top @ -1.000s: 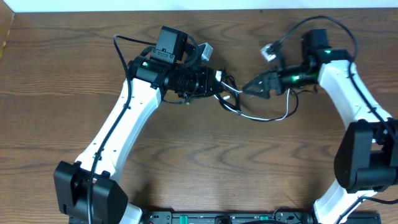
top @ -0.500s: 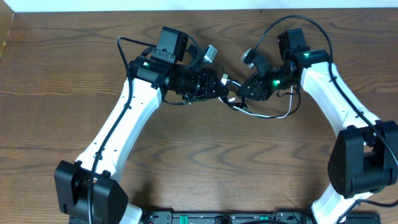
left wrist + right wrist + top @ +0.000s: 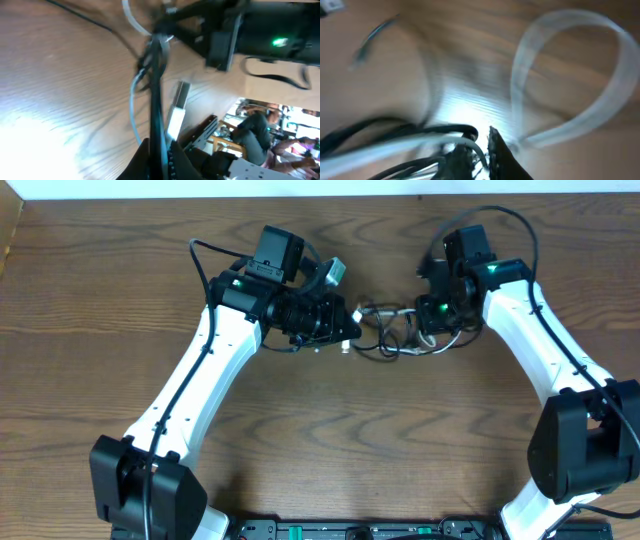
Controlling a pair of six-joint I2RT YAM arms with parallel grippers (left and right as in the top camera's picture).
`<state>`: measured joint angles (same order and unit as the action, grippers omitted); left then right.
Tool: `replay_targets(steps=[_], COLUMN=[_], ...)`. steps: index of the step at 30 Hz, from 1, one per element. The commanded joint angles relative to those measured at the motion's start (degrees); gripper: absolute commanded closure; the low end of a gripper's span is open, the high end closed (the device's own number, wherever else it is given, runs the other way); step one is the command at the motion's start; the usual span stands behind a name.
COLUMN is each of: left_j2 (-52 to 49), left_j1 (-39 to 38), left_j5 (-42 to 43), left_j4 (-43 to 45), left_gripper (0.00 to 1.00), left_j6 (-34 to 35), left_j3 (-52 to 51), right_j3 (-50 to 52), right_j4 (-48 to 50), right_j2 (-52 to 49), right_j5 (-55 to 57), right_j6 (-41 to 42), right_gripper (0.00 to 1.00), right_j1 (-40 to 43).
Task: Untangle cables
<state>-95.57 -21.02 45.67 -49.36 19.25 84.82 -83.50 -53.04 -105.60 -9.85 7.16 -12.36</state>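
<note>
1. The cables (image 3: 380, 330) are thin black and white ones in a small tangle. They are held up over the wooden bench (image 3: 100, 280), toward 12 o'clock from its middle.
2. The left tool (image 3: 348, 330) is at the 9 o'clock end of the tangle. Its fingers are pressed together on the cables. In the left wrist view a black cable (image 3: 156, 90) and a white cable (image 3: 132, 100) run up out of it.
3. The right tool (image 3: 425, 320) is at the 3 o'clock end. Its wrist view is blurry, but the fingers look pinched on the cables too.
4. A white loop (image 3: 514, 85) curls over the bench just past the right tool, toward 1 o'clock in that view.
</note>
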Motion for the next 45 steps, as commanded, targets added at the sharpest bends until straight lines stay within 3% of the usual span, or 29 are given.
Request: replay_targets(steps=[1,8,11,14,17,20,24,29,31,33,38,42,45], left_j2=[1.2,1.2,1.2,1.2,1.2,1.2,1.2,1.2,1.2,1.2,0.7,-2.2,-6.9], left_j1=[0.4,0.4,0.4,0.4,0.4,0.4,0.2,-1.0,-2.1,-3.1,-6.6,-8.9,-10.6], left_j5=[-5.0,-19.0,-25.0,-28.0,-29.6,-30.0,-29.8,-28.2,-28.0,-28.0,-28.0,-28.0,-28.3], left_j4=[-1.6,-4.7,-6.4,-7.4,-7.6,-7.6,-7.6,-6.8,-5.0,-3.0,4.7,10.6,17.1], left_gripper=[0.93,0.93,0.93,0.92,0.83,0.65,0.47,0.4,0.4,0.4,0.4,0.4,0.4], left_j6=[-0.5,2.3,2.7,2.9,2.9,2.9,2.9,2.9,2.9,2.9,2.9,2.9,2.9], left_j3=[0.5,0.5,0.5,0.5,0.5,0.5,0.5,0.5,0.5,0.5,0.5,0.5,0.5], right_j3=[0.0,0.0,0.0,0.0,0.0,-0.1,-0.1,-0.1,-0.1,-0.1,-0.1,-0.1,-0.1], right_j4=[-1.2,-3.9,-4.2,-4.0,-3.6,-2.6,-2.4,-2.2,-1.4,-0.3,-1.3,-2.6,-3.4], right_j2=[-0.4,-0.4,-0.4,-0.4,-0.4,-0.4,-0.3,1.2,2.7,4.0,5.6,5.6,5.6], right_j5=[19.8,24.8,24.2,20.4,14.0,-0.6,-12.6,-30.2,-30.1,-24.9,-6.6,-6.1,-6.1], right_j6=[15.1,18.9,18.6,14.4,9.3,-1.5,-8.2,-17.9,-16.7,-10.6,8.2,9.4,9.3], right_gripper=[0.93,0.9,0.98,0.99,0.99,0.99,0.99,0.99,0.99,0.99,0.8,0.59,0.53], right_j1=[1.2,1.9,2.2,2.2,2.2,2.2,2.2,2.3,2.4,3.1,6.7,11.5,15.3])
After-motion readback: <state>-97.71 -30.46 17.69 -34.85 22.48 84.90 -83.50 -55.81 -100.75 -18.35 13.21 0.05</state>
